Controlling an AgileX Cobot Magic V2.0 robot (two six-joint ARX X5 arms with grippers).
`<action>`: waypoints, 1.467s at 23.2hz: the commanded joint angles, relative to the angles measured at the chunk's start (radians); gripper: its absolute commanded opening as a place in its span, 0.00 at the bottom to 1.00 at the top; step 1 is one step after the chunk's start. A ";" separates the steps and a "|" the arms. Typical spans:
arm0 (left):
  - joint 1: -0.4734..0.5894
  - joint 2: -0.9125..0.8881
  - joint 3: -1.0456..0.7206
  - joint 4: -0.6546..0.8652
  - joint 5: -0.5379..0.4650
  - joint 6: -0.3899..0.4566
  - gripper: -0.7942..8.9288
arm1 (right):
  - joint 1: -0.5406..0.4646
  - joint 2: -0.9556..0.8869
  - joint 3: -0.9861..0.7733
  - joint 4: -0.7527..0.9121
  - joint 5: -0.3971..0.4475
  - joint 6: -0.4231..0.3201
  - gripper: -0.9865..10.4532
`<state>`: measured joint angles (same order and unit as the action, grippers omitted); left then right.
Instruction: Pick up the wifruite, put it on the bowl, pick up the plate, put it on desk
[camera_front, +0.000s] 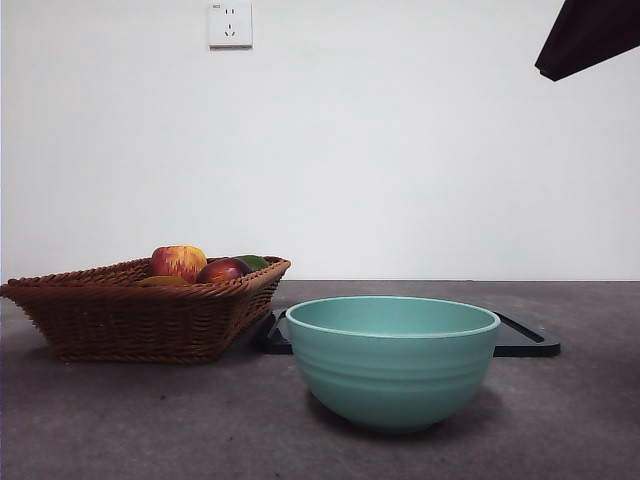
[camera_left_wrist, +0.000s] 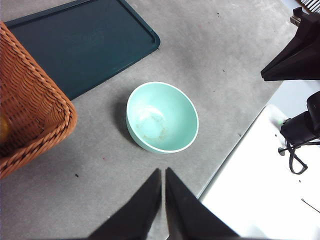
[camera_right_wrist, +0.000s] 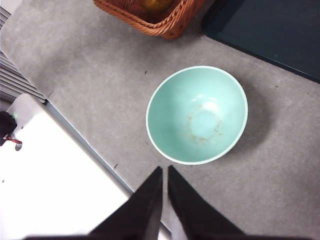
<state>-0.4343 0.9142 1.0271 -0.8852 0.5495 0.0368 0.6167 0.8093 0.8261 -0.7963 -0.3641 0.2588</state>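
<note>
One mint-green bowl (camera_front: 391, 360), one wicker basket (camera_front: 140, 315), one dark tray (camera_front: 525, 340), one streaked apple (camera_front: 178, 262), one dark red fruit (camera_front: 222, 270), one wall socket (camera_front: 230, 24)

The left gripper (camera_left_wrist: 163, 175) is showing two matte black jaws, each tapering like a wedge from a broad base to a narrow tip, with smooth flat faces. The right gripper (camera_right_wrist: 164, 172) is wearing the same black, pointed, unmarked jaws. In the front view, an arm (camera_front: 590, 36) is appearing as an angular dark shape.
</note>
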 joint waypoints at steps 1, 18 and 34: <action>-0.005 0.006 0.010 0.011 0.004 0.012 0.09 | 0.010 0.006 0.019 0.010 -0.002 -0.011 0.09; 0.439 -0.510 -0.292 0.726 -0.478 0.095 0.09 | 0.010 0.006 0.019 0.010 -0.002 -0.011 0.09; 0.509 -0.792 -0.781 0.746 -0.533 0.074 0.09 | 0.010 0.006 0.019 0.010 -0.002 -0.011 0.09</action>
<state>0.0719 0.1257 0.2489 -0.1528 0.0227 0.1158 0.6170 0.8093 0.8261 -0.7959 -0.3641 0.2588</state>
